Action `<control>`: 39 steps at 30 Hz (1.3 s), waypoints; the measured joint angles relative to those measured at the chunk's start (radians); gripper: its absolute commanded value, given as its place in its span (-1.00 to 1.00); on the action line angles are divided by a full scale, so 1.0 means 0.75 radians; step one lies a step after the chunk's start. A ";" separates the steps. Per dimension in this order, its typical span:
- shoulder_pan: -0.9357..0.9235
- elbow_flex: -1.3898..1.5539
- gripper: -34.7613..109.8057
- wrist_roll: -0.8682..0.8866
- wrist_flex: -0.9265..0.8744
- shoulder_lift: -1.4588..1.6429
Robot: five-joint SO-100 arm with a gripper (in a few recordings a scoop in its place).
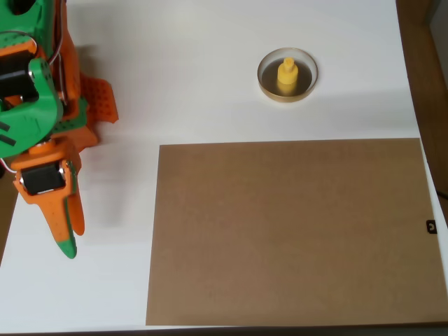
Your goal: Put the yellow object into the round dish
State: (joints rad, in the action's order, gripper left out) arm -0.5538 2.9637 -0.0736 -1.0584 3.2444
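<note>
Yellow object sat upright inside round dish, upper right. Gripper far left, well apart, jaws partly open, empty. Brown mat below dish.

In the overhead view the white desk lies open between the claw at the left edge and the round dish near the top right. The flat brown board covers the lower right and raises no barrier. The yellow object stands upright inside the dish, taking its middle.
</note>
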 measured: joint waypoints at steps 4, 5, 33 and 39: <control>0.002 0.000 -0.47 -0.010 -0.008 0.000; 0.002 0.000 -0.48 -0.010 -0.010 0.000; 0.002 0.000 -0.47 -0.010 -0.010 0.002; 0.002 0.000 -0.47 -0.010 -0.010 0.002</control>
State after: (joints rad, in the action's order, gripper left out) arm -0.5522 2.9637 -0.0813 -1.0661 3.2459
